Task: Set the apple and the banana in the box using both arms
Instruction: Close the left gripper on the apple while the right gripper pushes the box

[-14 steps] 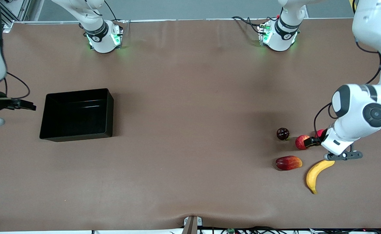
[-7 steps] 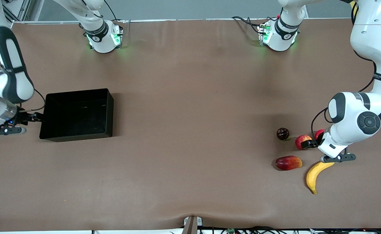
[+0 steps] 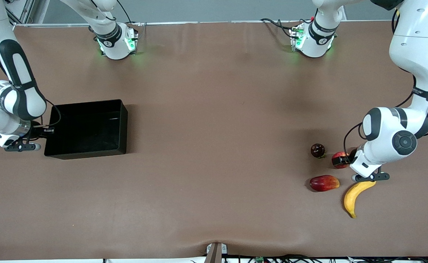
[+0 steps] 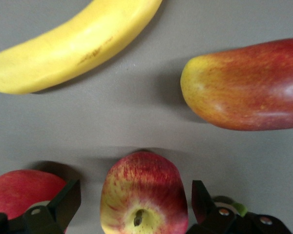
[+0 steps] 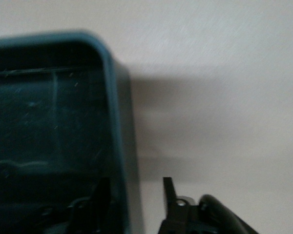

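Note:
The apple [image 4: 144,195], red with yellow streaks, lies on the table between the two fingers of my left gripper [image 4: 136,185], which is open with a gap on each side. From the front, the apple [image 3: 339,160] shows partly under that gripper [image 3: 345,159]. The yellow banana [image 3: 354,199] lies nearer the front camera, and it also shows in the left wrist view [image 4: 73,46]. The black box [image 3: 89,150] sits toward the right arm's end. My right gripper [image 3: 47,132] [image 5: 136,183] straddles the box's end wall [image 5: 115,122], one finger inside and one outside, open.
A red-and-orange mango-shaped fruit [image 3: 324,183] [image 4: 249,85] lies beside the banana. A dark round fruit [image 3: 317,150] sits beside the apple. A pinkish-red round fruit [image 4: 19,192] rests against the left gripper's outer finger. The box is empty.
The right arm swung in from the table's end, bringing its gripper down astride the box's end wall. The left gripper shifted over the apple, away from the pinkish-red fruit.

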`<control>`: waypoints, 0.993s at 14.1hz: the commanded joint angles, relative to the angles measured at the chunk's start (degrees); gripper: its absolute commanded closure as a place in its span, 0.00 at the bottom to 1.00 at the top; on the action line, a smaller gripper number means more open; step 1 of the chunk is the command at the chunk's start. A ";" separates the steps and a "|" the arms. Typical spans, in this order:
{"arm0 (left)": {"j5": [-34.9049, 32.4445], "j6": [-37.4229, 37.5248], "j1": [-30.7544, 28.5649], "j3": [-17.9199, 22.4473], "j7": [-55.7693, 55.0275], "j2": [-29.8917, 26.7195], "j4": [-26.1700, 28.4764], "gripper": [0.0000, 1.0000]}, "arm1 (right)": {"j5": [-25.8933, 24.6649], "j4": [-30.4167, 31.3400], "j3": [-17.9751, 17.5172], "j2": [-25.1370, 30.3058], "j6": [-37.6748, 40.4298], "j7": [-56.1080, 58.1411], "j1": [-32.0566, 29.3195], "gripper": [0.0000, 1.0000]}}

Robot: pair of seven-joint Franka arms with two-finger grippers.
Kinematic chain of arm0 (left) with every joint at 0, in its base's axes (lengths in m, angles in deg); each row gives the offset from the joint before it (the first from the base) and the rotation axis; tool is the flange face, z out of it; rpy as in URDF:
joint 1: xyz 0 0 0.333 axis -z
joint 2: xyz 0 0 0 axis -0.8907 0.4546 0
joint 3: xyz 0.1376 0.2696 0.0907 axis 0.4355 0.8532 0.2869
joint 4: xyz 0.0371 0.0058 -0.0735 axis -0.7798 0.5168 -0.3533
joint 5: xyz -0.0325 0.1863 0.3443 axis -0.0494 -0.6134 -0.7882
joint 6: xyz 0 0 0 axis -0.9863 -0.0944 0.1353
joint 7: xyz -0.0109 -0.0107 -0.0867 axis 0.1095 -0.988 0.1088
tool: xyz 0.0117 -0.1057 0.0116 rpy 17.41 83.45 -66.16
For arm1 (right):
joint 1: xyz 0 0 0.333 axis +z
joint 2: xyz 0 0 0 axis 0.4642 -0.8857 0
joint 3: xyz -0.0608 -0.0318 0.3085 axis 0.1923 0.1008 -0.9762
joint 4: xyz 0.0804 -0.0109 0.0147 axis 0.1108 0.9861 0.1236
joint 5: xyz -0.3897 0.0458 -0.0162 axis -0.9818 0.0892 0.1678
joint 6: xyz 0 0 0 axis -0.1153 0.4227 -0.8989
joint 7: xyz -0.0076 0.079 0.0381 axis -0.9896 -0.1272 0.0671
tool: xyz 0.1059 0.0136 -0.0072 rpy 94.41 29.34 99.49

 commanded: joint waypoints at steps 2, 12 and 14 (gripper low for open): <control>-0.52 0.88 0.38 -0.23 0.81 -0.19 -0.09 0.80 | 1.37 0.73 -0.24 2.78 3.84 -1.10 -0.05 1.00; -0.43 18.17 0.47 -4.18 1.43 -10.99 -4.82 1.00 | 3.03 -9.64 -1.29 10.41 30.20 -16.65 10.21 1.00; -0.35 22.05 0.47 -6.37 -0.41 -13.10 -6.41 1.00 | 6.89 -9.64 -1.73 11.21 31.17 -19.62 13.29 1.00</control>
